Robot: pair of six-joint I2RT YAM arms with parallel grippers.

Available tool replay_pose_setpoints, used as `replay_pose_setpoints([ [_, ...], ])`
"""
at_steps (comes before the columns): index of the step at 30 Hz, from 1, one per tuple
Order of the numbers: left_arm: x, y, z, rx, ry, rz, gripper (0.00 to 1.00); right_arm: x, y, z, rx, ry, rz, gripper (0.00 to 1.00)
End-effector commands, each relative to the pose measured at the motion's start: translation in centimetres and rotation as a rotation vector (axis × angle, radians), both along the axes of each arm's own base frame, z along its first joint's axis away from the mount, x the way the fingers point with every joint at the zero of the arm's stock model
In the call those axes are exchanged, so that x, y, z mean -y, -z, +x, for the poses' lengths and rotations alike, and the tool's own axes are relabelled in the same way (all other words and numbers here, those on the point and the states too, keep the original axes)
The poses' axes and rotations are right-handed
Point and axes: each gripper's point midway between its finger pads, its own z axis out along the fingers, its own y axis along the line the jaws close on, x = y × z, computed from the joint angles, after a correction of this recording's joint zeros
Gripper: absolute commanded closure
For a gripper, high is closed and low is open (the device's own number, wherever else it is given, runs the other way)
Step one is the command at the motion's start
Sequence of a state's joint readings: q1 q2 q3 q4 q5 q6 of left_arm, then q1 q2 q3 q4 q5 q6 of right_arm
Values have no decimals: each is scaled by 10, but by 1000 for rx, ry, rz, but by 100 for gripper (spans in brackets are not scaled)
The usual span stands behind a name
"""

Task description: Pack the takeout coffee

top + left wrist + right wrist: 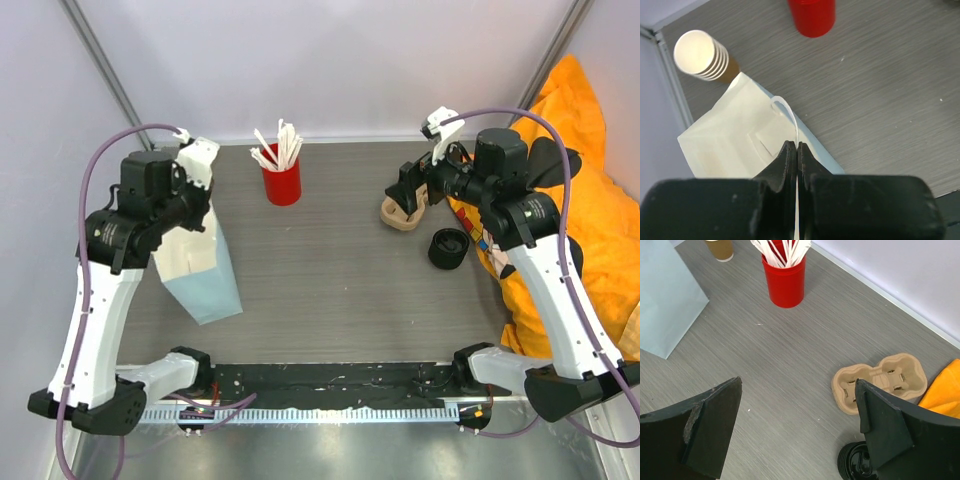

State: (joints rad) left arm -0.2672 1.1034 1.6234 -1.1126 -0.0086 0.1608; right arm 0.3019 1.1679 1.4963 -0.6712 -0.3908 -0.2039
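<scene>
The stack of tan paper cups (701, 58) stands upright at the table's back left, behind the bag; it also shows in the right wrist view (720, 249) and is hidden by the left arm in the top view. My left gripper (796, 146) is shut on the thin white handle (786, 109) of a pale blue paper bag (205, 285), holding its mouth open above the cream inside (730, 135). My right gripper (799, 385) is open and empty, hovering above the table by the moulded cup carrier (880, 381), at the right in the top view (410, 192).
A red cup of white sticks (282, 180) stands at the back middle. A stack of black lids (448, 248) lies near the carrier (403, 214). An orange cloth (590, 200) covers the right edge. The bag (665, 295) stands at the left.
</scene>
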Motion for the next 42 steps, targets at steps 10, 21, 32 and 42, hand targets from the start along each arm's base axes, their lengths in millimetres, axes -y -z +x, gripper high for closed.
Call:
replay_pose_setpoints([
  [10, 113, -17, 10, 30, 357, -94, 100, -5, -18, 2, 63, 2, -18, 0],
  [21, 150, -52, 5, 84, 492, -186, 99, -2, -9, 9, 60, 24, -50, 0],
  [32, 178, -36, -16, 6, 616, -211, 65, 18, 37, 56, 42, 133, -231, 0],
  [42, 172, -66, -38, 65, 673, -245, 3, 63, 79, 117, -80, 166, -314, 0],
])
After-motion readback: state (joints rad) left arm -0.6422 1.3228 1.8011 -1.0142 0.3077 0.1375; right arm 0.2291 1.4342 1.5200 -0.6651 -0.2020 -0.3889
